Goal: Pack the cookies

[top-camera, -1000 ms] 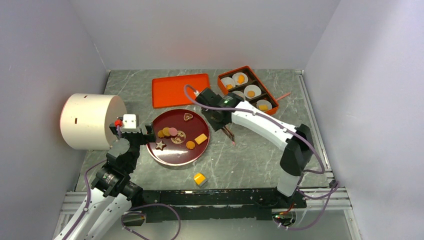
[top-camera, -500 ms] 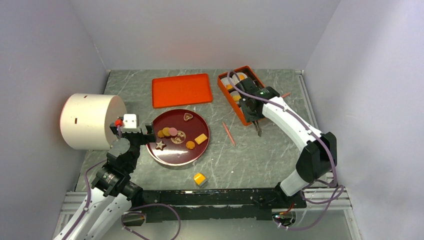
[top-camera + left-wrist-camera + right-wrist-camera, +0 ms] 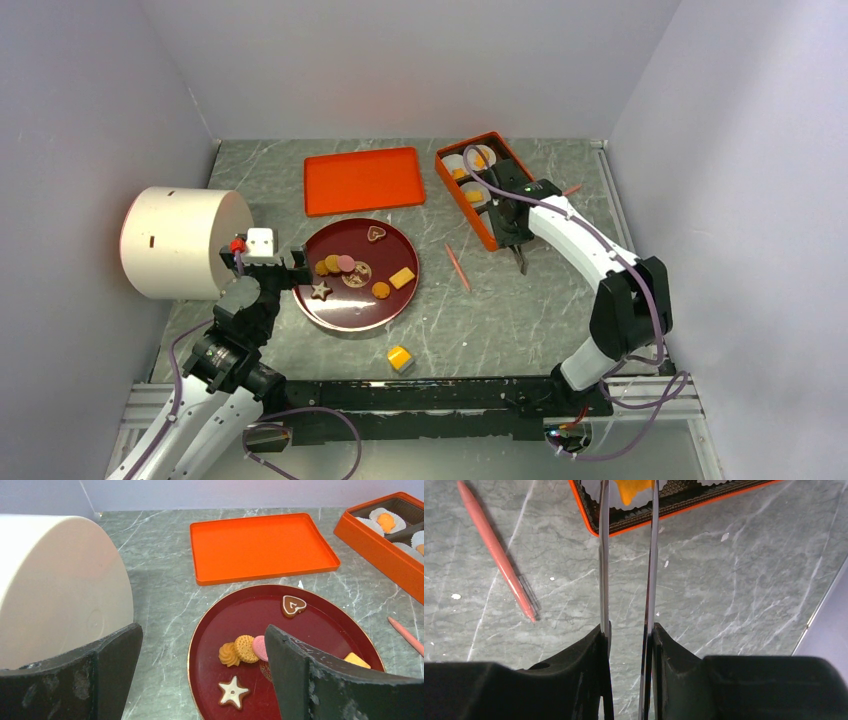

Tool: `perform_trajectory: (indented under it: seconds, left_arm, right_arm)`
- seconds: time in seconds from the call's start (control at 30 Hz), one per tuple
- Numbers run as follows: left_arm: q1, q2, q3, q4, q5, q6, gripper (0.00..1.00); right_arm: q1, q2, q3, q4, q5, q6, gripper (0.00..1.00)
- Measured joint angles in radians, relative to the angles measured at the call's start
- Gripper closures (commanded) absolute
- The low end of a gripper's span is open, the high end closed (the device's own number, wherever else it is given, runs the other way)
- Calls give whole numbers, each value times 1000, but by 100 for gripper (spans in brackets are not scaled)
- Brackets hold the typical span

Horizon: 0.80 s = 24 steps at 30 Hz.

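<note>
Step in hand, as judged: set one cookie into the near compartment of the orange box (image 3: pixel 380 555), which lies toward the far right corner of the worktop. The right gripper (image 3: pixel 628 486) hangs over the near end of that box, its two thin blades nearly parallel with only a narrow gap between them. A yellow cookie (image 3: pixel 634 492) shows between the blades, over a white paper cup (image 3: pixel 591 486). Whether the blades pinch it or it lies in the cup beneath them cannot be told. If it is held, lower the tips until the cookie is just above the cup and centre it inside the scalloped rim. Then part the blades slightly and lift straight up (a sideways exit would likely drag the light paper cup or tip the cookie on edge). Keep the blades off the box wall. The pink stick (image 3: pixel 494 550) lies on the marble to the left, apart from the box, and is not to be touched. More cookies (image 3: pixel 345 265) lie on the dark red plate (image 3: pixel 345 310), left of centre. The left gripper (image 3: pixel 202 630) hovers at the plate's left side, fingers spread wide with nothing between them. Hold it clear of the right arm's route to the plate.
</note>
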Motion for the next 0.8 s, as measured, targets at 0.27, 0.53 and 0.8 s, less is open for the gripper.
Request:
perform_trajectory:
  seconds: [0.27, 0.53, 0.8]
  left_arm:
    - [0, 0, 0, 0, 0, 0, 4]
    - [0, 0, 0, 0, 0, 0, 4]
    - [0, 0, 0, 0, 0, 0, 4]
  right_arm:
    - [-19, 36, -24, 39, -14, -10, 63]
    - [-23, 62, -53, 64, -23, -15, 57]
    - [-26, 64, -60, 76, -31, -15, 49]
